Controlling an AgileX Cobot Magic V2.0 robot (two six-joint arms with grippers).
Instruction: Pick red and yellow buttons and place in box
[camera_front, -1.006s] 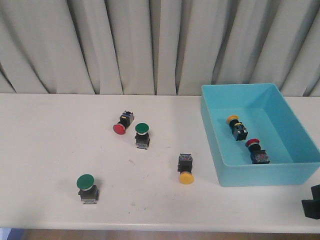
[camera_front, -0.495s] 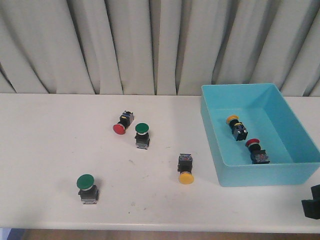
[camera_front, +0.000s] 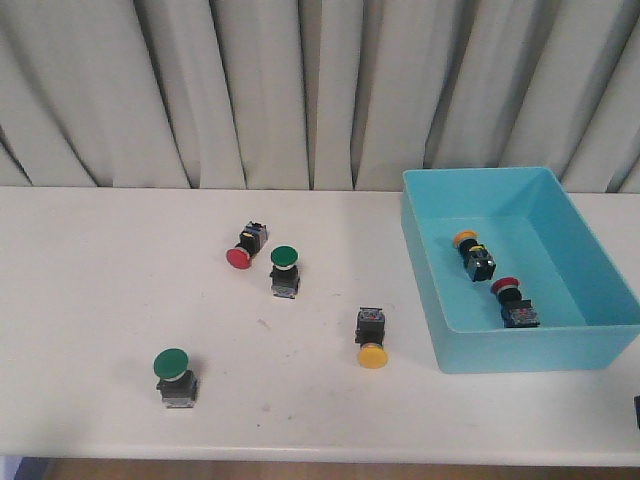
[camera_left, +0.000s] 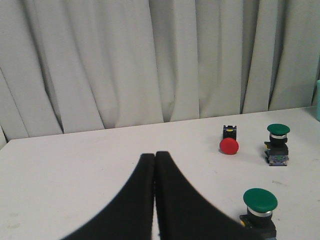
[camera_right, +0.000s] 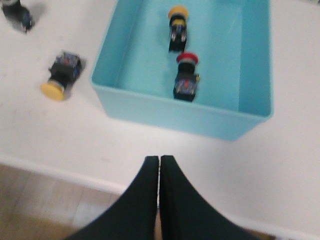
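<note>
A red button (camera_front: 245, 248) lies on its side at mid-table; it also shows in the left wrist view (camera_left: 229, 142). A yellow button (camera_front: 371, 339) lies left of the turquoise box (camera_front: 515, 353); the right wrist view shows this button (camera_right: 61, 75) and the box (camera_right: 165, 111) too. Inside the box lie a yellow button (camera_front: 472, 253) and a red button (camera_front: 514, 301). My left gripper (camera_left: 154, 156) is shut and empty over bare table. My right gripper (camera_right: 159, 159) is shut and empty above the table's front edge, before the box.
Two green-capped buttons stand on the table, one beside the red button (camera_front: 284, 269) and one near the front left (camera_front: 174, 375). Grey curtains hang behind the table. The table's front edge (camera_right: 60, 172) runs just under my right gripper, with wooden floor beyond.
My right arm has drawn back to the lower right and nearly left the front view. The buttons and box have not moved.
</note>
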